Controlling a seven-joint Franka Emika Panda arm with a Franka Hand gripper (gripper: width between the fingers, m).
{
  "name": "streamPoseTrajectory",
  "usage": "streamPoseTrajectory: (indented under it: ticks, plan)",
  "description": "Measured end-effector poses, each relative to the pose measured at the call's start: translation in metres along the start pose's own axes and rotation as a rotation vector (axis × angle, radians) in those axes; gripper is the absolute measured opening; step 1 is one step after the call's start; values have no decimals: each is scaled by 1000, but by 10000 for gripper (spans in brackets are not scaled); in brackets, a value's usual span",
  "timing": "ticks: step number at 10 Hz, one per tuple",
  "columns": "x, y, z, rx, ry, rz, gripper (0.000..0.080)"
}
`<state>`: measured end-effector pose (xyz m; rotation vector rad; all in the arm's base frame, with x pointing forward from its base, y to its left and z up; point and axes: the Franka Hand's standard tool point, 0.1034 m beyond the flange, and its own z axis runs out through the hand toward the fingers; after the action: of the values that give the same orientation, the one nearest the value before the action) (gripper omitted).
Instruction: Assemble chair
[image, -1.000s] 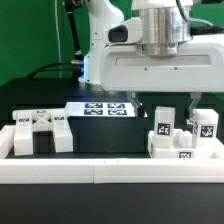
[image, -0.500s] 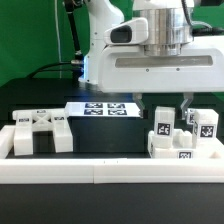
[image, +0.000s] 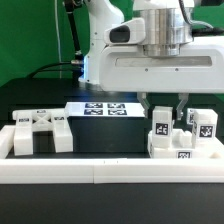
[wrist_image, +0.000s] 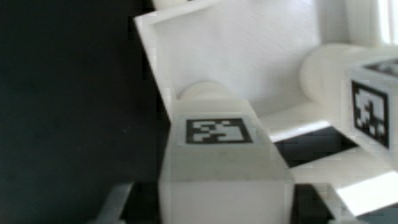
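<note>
The chair is in loose white parts with marker tags. One cluster (image: 185, 142) stands at the exterior view's right, with an upright post (image: 162, 122) and a second tagged post (image: 205, 126) beside it. Another blocky part (image: 40, 131) lies at the exterior view's left. My gripper (image: 165, 110) hangs over the right cluster, one finger on each side of the upright post. In the wrist view the post (wrist_image: 217, 135) fills the middle between my fingers (wrist_image: 128, 200). The gripper (wrist_image: 217, 208) is closed on the post and holds it.
The marker board (image: 100, 108) lies flat behind the parts. A long low white border rail (image: 100, 172) runs along the front and turns up at the left end (image: 6, 140). The table is black, with a green backdrop behind.
The two fingers have drawn closer together around the upright post. The post has moved slightly to the exterior view's left.
</note>
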<state>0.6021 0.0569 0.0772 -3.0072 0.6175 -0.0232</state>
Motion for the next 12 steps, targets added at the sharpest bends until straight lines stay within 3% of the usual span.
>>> streamPoseTrajectory:
  ticks: [12]
  plan:
    - [-3,-3,2,16,-11,1055,291]
